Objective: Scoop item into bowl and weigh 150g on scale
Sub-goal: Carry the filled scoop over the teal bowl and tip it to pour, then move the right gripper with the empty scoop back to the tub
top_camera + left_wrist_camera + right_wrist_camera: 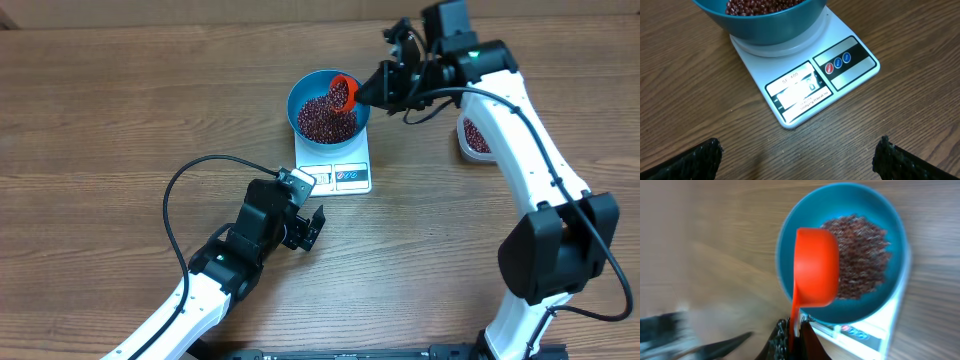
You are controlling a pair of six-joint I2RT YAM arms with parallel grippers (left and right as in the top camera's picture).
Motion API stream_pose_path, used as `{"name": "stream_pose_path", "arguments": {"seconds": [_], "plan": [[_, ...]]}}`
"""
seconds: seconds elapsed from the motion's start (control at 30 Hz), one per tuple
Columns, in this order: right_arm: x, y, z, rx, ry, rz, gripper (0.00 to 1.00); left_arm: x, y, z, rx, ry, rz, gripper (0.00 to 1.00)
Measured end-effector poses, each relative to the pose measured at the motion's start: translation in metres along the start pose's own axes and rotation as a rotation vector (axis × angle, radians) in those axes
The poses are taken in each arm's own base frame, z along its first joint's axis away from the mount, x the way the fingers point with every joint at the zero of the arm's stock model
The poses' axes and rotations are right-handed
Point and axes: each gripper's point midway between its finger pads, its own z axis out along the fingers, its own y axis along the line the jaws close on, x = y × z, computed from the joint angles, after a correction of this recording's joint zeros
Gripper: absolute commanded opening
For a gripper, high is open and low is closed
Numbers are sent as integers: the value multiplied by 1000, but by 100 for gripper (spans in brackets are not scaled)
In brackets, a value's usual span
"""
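The blue bowl (328,104) stands on the white scale (345,172) and holds a pile of dark red-brown beans (326,117). My right gripper (385,87) is shut on the handle of an orange scoop (343,92), which is turned over above the bowl's right side. In the right wrist view the scoop (815,267) shows its back over the beans (860,255) in the bowl (840,307). My left gripper (312,226) hovers open above the table just in front of the scale. Its view shows the scale's display (800,92), the bowl (770,22) and both wide-apart fingertips (705,155).
A clear plastic container (474,140) with more beans sits to the right of the scale, partly behind my right arm. A black cable (180,195) loops over the wooden table left of my left arm.
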Motion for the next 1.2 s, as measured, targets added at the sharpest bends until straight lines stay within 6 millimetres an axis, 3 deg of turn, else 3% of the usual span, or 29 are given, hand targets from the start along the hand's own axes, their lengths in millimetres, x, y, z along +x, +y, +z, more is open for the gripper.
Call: {"name": "stream_pose_path", "arguments": {"seconds": [0.23,0.57,0.97,1.2], "plan": [[4,11,12,320,-34,-193,4,0,0,0,0,0,0,100],[5,3,9,628,-74,-360,4,0,0,0,0,0,0,100],[7,11,10,684,-75,-450,4,0,0,0,0,0,0,99],[-2,22,0,560,-95,-416,4,0,0,0,0,0,0,100]]}}
